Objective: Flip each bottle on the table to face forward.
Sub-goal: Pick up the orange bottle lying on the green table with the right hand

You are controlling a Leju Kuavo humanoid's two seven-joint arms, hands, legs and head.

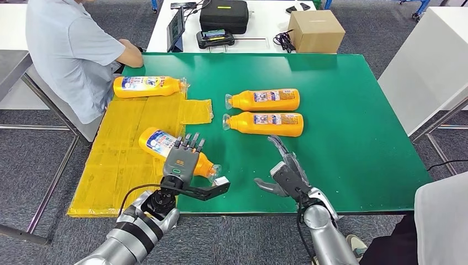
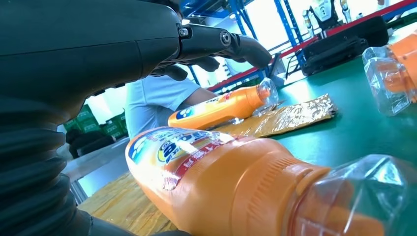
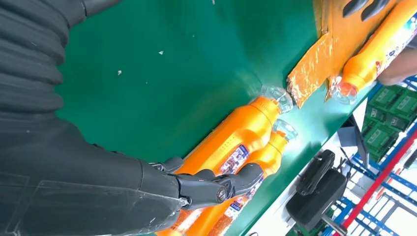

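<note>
Four orange bottles lie on their sides on the green table. One bottle lies at the back of a yellow sheet. Two bottles lie side by side mid-table, clear caps pointing left. The nearest bottle lies at the sheet's right edge, label up. My left hand hovers palm down over it with fingers spread; in the left wrist view a gap shows between the fingers and this bottle. My right hand is open near the table's front edge, holding nothing.
A person in a light blue shirt sits at the table's back left corner, arm near the far bottle. Another person's sleeve is at the front right. A white table behind holds a black case and a cardboard box.
</note>
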